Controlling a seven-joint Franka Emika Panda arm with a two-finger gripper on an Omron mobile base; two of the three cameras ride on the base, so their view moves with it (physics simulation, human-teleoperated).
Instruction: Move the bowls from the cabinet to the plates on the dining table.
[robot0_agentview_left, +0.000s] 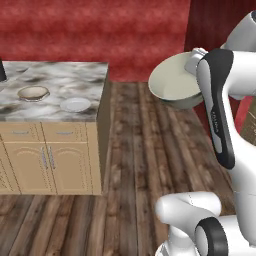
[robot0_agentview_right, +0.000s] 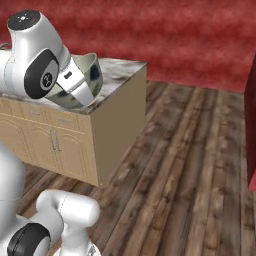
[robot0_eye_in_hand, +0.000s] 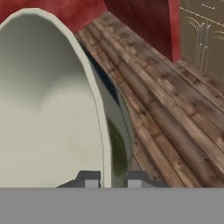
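Between tool (robot0_eye_in_hand: 111, 178) fingers: rim of grey-green bowl (robot0_agentview_left: 175, 82), pinched tight, carried tilted above wood floor. Target: bare plate (robot0_agentview_left: 75, 104) on desk (robot0_agentview_left: 75, 75), well off to tool's left and lower, beside tan bowl (robot0_agentview_left: 33, 93) already seated.

Gripper (robot0_eye_in_hand: 111, 178): only the two finger tips show, one on each side of the grey-green bowl's (robot0_eye_in_hand: 52, 109) rim; the bowl's near part runs off the hand view's left edge. In both base views the arm covers the fingers. A dark object (robot0_agentview_left: 2, 70) on the dining table (robot0_agentview_left: 75, 75), far left of the claw, is cut by the frame edge, unidentifiable.
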